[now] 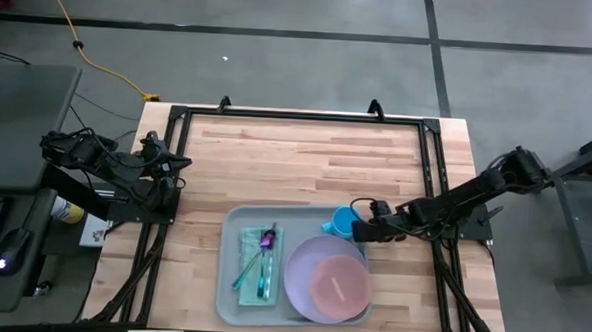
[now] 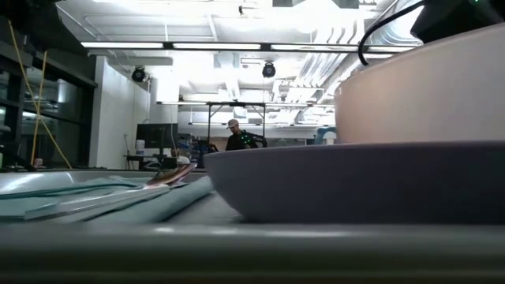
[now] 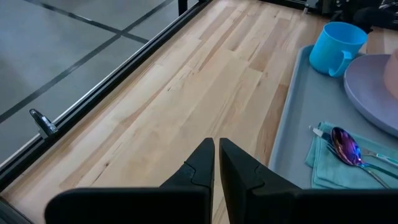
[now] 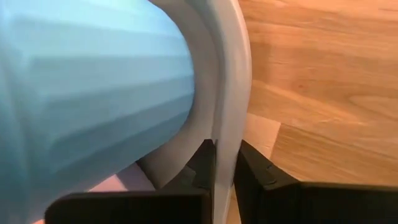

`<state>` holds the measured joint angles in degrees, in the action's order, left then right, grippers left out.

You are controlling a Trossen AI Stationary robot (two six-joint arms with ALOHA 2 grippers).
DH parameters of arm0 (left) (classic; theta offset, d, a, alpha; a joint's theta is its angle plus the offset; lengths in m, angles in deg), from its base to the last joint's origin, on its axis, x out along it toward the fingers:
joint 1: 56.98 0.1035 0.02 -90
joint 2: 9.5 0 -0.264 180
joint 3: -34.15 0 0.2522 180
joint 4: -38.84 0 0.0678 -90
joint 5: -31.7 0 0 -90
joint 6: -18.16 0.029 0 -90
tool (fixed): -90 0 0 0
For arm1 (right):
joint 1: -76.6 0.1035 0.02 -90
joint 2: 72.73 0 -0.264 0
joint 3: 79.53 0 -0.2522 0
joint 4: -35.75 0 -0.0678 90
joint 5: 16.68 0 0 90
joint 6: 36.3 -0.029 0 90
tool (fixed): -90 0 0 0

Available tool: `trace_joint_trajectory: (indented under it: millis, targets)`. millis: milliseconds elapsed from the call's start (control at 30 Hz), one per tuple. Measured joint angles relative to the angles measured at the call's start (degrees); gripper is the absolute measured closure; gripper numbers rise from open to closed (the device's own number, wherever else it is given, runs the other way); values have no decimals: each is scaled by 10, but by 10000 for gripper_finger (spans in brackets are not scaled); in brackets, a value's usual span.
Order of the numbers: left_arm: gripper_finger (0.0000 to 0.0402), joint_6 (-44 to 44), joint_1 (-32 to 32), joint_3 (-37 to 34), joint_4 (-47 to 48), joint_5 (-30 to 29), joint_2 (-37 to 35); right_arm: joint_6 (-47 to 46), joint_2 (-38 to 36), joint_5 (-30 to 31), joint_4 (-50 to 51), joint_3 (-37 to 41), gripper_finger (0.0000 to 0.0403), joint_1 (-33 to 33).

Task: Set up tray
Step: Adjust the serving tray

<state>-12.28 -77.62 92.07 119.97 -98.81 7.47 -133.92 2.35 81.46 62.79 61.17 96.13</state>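
Tray (image 4: 225,93) rim pinched between right gripper (image 4: 225,163) fingers, blue cup (image 4: 87,93) just beside: your pull risks tipping it.

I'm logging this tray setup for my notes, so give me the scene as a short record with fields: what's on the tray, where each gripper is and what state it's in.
surface: wooden table
tray: near edge of table, in the middle
on tray: lavender plate holding a pink bowl; blue cup at far right corner; teal napkin with cutlery on top
right gripper: at tray's far right corner beside the cup, shut on tray rim
left gripper: slightly open, holding nothing, over the table's left side
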Motion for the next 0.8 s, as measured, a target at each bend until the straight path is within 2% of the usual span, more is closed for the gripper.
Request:
trace_joint_trajectory:
  millis: [433, 800]
  targets:
    - [346, 0, 0, 0, 0, 5, 0, -33, -61, -10, 136, 1, 388, 0]
    - [346, 0, 0, 0, 0, 5, 0, -71, -63, -48, 187, 0, 388, -9]
